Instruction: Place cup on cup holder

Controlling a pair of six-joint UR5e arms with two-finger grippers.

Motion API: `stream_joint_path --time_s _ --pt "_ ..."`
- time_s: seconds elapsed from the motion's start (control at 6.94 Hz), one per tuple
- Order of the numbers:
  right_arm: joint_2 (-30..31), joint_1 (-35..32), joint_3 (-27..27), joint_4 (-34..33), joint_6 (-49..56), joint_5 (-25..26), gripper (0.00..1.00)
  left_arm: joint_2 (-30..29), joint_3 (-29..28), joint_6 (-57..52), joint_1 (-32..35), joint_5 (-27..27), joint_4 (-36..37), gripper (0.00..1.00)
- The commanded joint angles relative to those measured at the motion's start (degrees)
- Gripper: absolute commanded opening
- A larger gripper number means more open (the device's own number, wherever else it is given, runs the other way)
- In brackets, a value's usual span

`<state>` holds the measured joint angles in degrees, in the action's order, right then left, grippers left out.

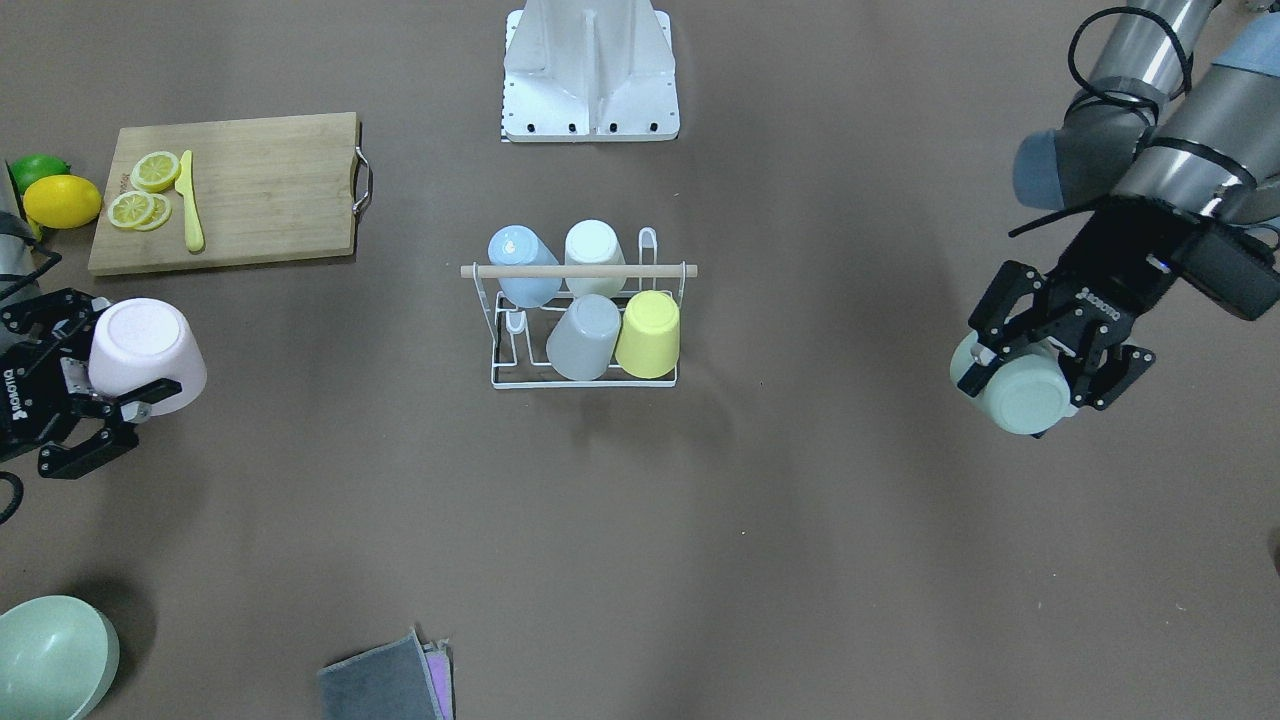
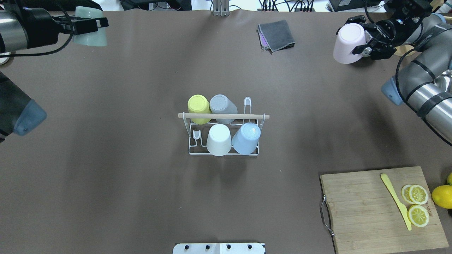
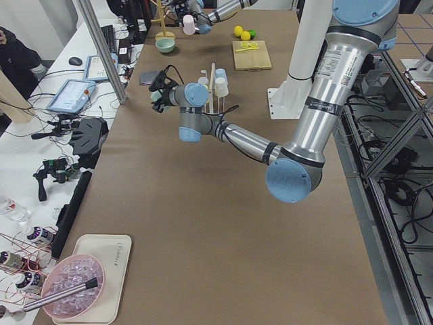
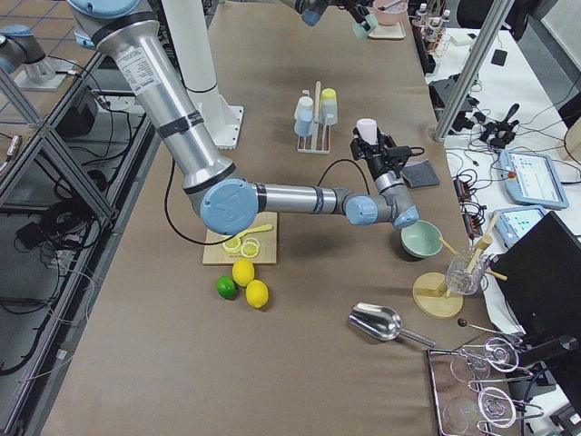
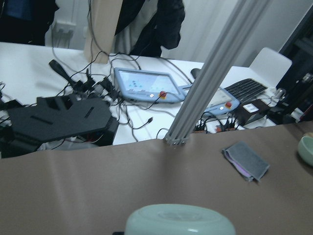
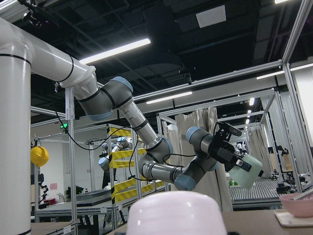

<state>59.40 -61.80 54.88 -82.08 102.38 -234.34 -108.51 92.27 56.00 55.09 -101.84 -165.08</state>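
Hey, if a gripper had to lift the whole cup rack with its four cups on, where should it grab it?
Probably the wooden dowel handle across the top of the cup holder, coming from straight above with the jaws closing across it. It runs level above the upturned cups, so nothing blocks it from overhead.

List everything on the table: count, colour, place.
holder: one, white wire, centre
cups: four, blue, white, grey, yellow, on holder
pink cup: one, pink, in right gripper
green cup: one, green, in left gripper
board: one, wooden, robot's right
lemon slices: three, yellow, on board
knife: one, yellow, on board
lemons: two, yellow, beside board
lime: one, green, beside lemons
bowl: one, green, far right corner
cloth: one, grey, far edge
right gripper: one, black, shut on pink cup
left gripper: one, black, shut on green cup
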Motion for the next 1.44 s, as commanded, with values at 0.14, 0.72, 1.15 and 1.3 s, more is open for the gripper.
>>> stream_joint_path --time_s 0.14,0.72,1.15,1.3 --pt "-5.3 3.4 -3.2 -1.0 6.4 -2.8 0.31 -0.2 5.1 -3.4 -14.6 24.0 -5.4 0.00" --pt "-10.4 9.4 -5.5 -5.1 12.7 -2.3 0.31 -4.9 6.3 -12.3 -32.6 44.8 -5.1 0.00" --pt "-12.8 12.7 -5.7 -9.5 16.4 -1.6 0.31 -5.4 4.7 -16.0 -41.6 54.2 -5.2 0.00" --pt "-13.3 12.8 -5.7 -9.7 16.4 -1.6 0.31 -6.0 3.3 -15.9 -42.9 54.9 -5.2 0.00"
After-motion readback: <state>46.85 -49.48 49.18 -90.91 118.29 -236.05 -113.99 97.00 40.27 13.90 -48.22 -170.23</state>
